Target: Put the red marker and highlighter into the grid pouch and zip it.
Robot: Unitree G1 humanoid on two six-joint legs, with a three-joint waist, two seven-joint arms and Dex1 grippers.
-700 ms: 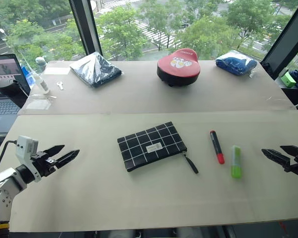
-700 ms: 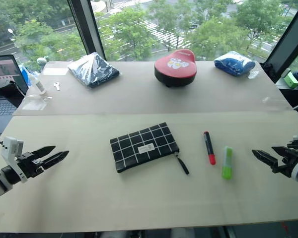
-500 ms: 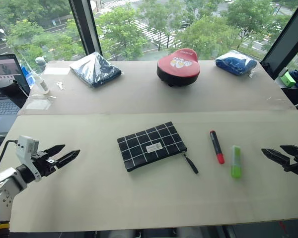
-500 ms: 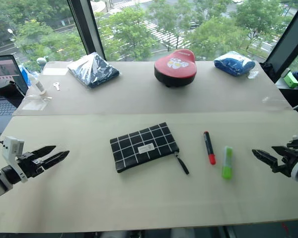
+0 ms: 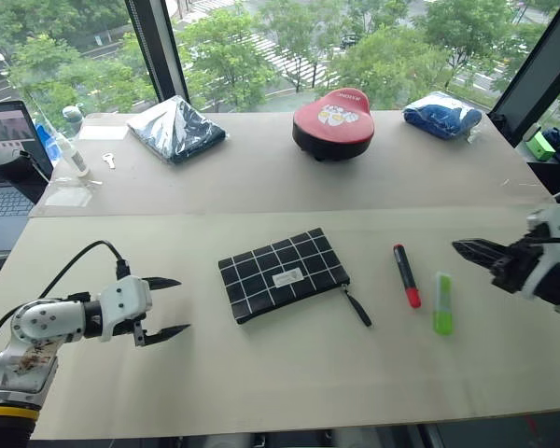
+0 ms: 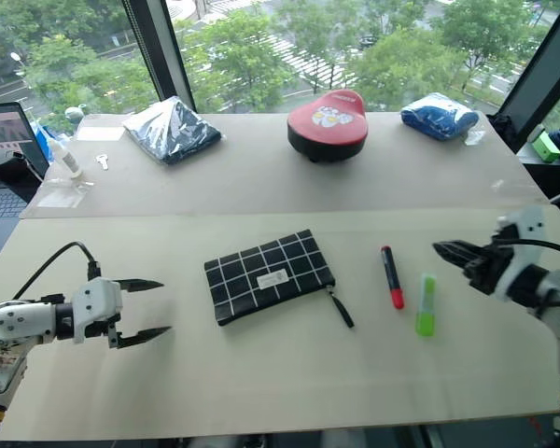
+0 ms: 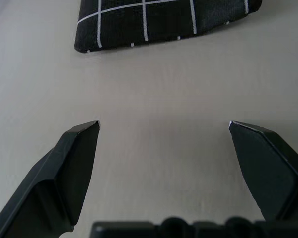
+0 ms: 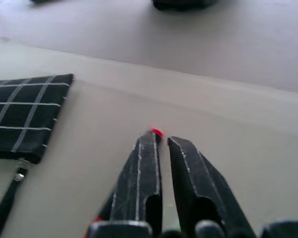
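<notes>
While the left end effector (image 5: 159,307) gapes wide and empty short of the soft, limp grid pouch (image 5: 282,273), the closed, empty right end effector (image 5: 465,249) hovers near the light, rigid highlighter (image 5: 442,303) and red marker (image 5: 407,275), likely best pinched mid-barrel on the counter (image 5: 280,373).

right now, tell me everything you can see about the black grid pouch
The flat rectangular black fabric pouch with a white grid pattern lies flat on the pale table, near its middle and turned at a slight angle. A small white label sits on its face. Its zipper looks shut, and a black pull strap trails off one corner onto the table. Nothing but the table touches it; both grippers are apart from it.
</notes>
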